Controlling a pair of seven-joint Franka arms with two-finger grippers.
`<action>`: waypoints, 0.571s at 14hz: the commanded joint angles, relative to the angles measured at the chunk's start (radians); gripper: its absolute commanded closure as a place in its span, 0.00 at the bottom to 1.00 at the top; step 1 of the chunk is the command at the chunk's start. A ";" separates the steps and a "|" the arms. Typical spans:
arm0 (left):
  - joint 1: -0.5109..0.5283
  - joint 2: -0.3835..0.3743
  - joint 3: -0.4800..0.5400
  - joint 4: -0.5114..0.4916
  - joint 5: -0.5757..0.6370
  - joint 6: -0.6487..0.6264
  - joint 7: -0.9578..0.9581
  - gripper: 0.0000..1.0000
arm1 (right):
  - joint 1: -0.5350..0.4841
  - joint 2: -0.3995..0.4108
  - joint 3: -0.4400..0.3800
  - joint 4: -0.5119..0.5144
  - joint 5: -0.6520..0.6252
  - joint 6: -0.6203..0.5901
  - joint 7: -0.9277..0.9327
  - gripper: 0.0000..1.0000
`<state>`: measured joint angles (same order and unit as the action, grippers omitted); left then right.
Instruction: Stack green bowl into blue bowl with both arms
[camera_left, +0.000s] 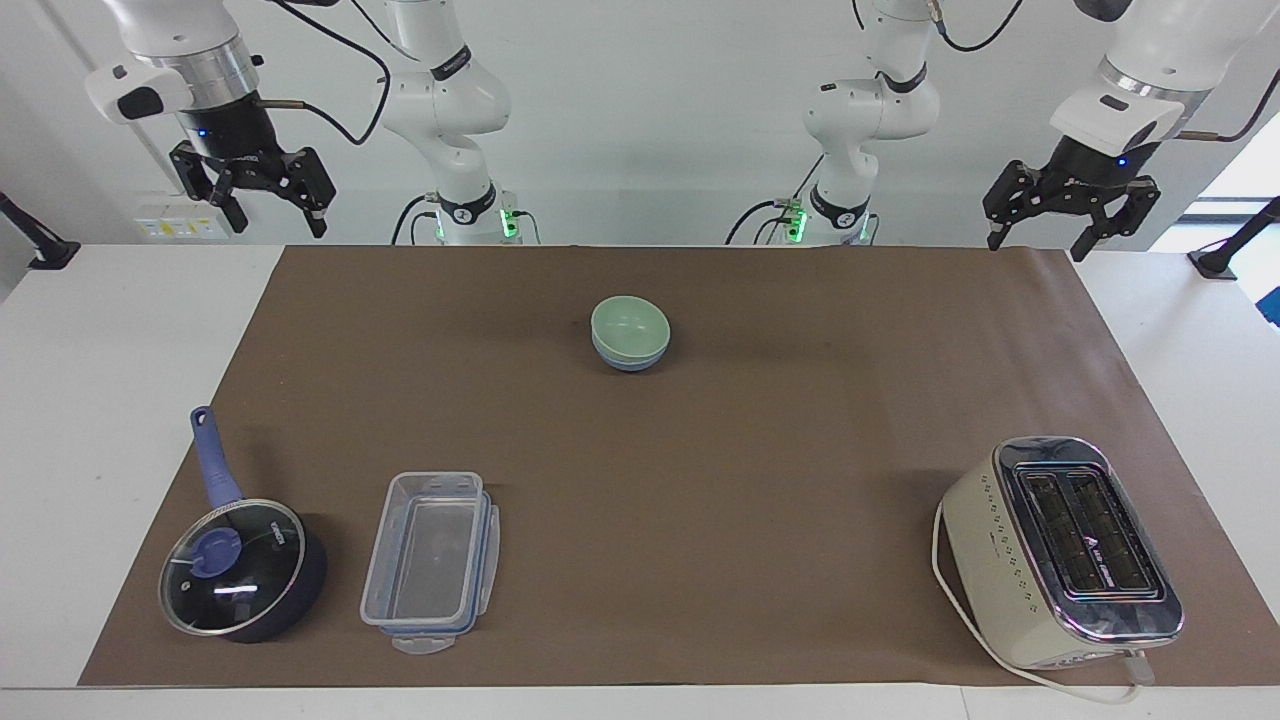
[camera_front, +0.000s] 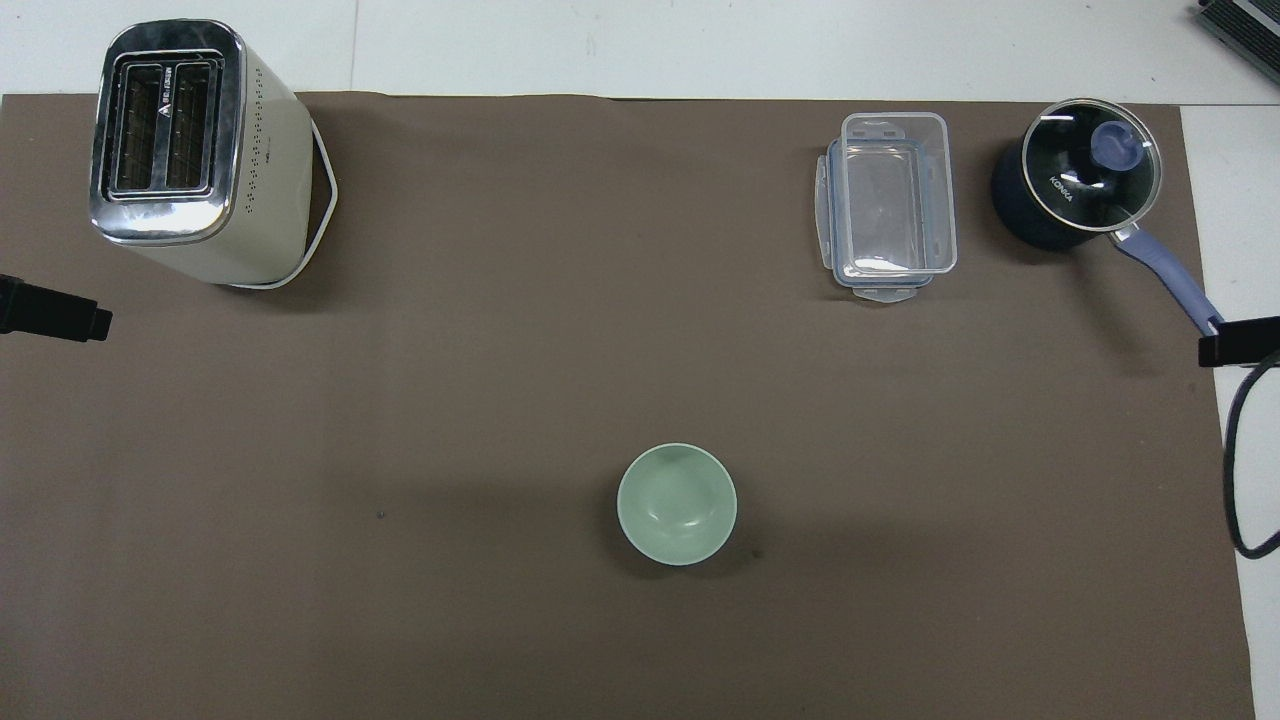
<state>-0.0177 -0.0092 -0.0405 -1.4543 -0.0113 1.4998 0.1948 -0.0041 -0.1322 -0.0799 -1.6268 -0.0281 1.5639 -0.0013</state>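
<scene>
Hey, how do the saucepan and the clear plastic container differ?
The saucepan is round and dark blue; the clear plastic container is rectangular and see-through. The saucepan wears a glass lid and has a long handle; the container is closed on top, with no handle. Both sit side by side on the brown mat.

The blue bowl (camera_left: 628, 362) shows only as a thin rim under the green bowl (camera_left: 628, 326), and from overhead it is fully covered. In the overhead view, each end effector is cut off by a side edge.
</scene>
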 joint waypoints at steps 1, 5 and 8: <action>0.004 -0.005 -0.002 0.008 0.021 -0.016 0.002 0.00 | -0.005 -0.017 0.005 -0.004 0.019 -0.074 -0.014 0.00; 0.004 -0.005 -0.002 0.008 0.020 -0.016 0.002 0.00 | -0.002 -0.006 0.005 0.022 0.022 -0.110 -0.017 0.00; 0.004 -0.005 -0.002 0.008 0.021 -0.016 0.002 0.00 | 0.009 -0.012 0.011 0.015 0.023 -0.100 -0.013 0.00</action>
<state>-0.0177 -0.0092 -0.0405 -1.4543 -0.0113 1.4998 0.1948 0.0033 -0.1362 -0.0749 -1.6130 -0.0210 1.4684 -0.0013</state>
